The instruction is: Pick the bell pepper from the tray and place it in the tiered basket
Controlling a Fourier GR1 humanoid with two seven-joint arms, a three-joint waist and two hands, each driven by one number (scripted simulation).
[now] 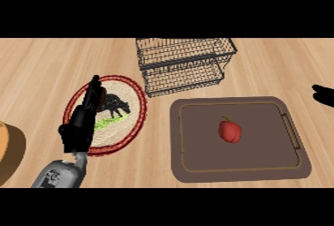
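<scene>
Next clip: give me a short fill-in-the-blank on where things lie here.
1. The red pepper lies on the brown ____.
2. The left hand is stretched over the round ____.
3. The wire basket holds ____ items.
4. The right hand shows at the view's ____ edge.

Missing: tray; placemat; no; right

The bell pepper (pixel 229 131) was red with a short dark stem curling from its top end, and it lay on its side a little left of the middle of the tray (pixel 195 165). The tray was a brown, rounded rectangle with a thin lighter line tracing its inner edge and a slim handle on its right side. Behind the tray's left part stood the tiered basket (pixel 184 64), a black wire frame of two stacked levels.
</scene>
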